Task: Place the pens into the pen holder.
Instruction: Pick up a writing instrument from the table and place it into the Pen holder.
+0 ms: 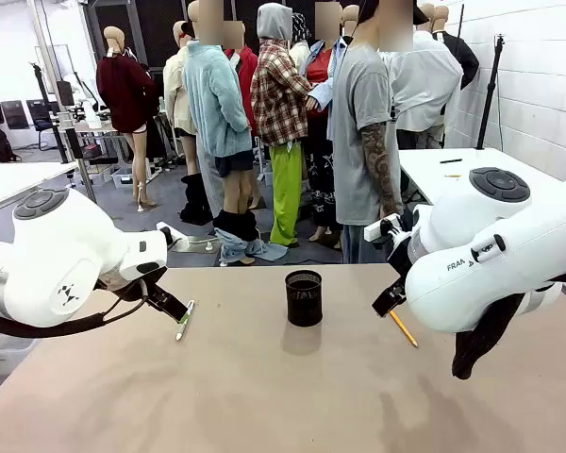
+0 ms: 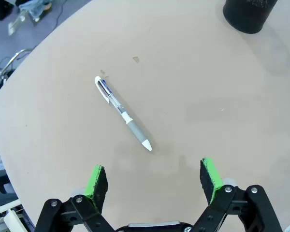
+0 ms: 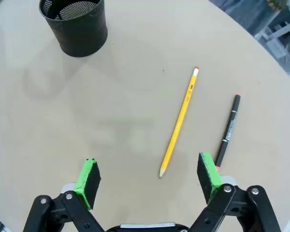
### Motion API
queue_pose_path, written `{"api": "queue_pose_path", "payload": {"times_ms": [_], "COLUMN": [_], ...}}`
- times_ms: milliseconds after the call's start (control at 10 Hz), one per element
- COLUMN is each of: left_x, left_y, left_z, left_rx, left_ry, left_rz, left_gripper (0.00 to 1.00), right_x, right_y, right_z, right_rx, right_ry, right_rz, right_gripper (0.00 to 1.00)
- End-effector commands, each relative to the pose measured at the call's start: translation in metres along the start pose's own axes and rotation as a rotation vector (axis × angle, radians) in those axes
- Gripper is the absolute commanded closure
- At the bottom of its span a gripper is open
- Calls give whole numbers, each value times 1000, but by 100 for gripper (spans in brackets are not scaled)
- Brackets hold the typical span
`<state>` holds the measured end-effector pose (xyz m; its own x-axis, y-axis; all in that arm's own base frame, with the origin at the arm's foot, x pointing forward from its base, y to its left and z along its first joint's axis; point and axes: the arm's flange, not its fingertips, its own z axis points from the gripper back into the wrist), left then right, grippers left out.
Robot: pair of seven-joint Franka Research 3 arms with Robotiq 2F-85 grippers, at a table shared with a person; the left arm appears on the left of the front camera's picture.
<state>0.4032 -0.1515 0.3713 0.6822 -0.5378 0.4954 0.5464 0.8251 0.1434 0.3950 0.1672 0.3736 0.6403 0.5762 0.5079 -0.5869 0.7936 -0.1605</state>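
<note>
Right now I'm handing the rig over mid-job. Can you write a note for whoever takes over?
Left gripper: open, empty, above the table, with the silvery-white pen lying just ahead of it.
Right gripper: open, empty, above the table, with the pencil lying ahead of it. The dark pen lies beside the pencil, apart from it.
Pen holder: upright mid-table, nothing sticking out.
Done: no pen placed.
Left: all three pens into the holder.

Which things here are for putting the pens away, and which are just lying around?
For the job: white pen, yellow pencil, black pen, black mesh pen holder.
Just lying around: dark slim item on the white side table behind.
</note>
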Motion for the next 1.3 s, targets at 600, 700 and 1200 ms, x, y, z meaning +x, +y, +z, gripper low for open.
{"api": "queue_pose_path", "payload": {"times_ms": [600, 700, 1200], "left_x": [0, 0, -42], "left_y": [0, -2, 58], "left_z": [0, 0, 177], "left_rx": [0, 0, 286], "left_ry": [0, 0, -282], "left_rz": [0, -5, -5], "left_gripper": [0, 0, 0], "right_x": [0, 0, -92], "right_y": [0, 0, -76], "right_z": [0, 0, 187], "right_rx": [0, 0, -326], "right_ry": [0, 0, -259], "right_rz": [0, 1, -133], "right_gripper": [0, 0, 0]}}
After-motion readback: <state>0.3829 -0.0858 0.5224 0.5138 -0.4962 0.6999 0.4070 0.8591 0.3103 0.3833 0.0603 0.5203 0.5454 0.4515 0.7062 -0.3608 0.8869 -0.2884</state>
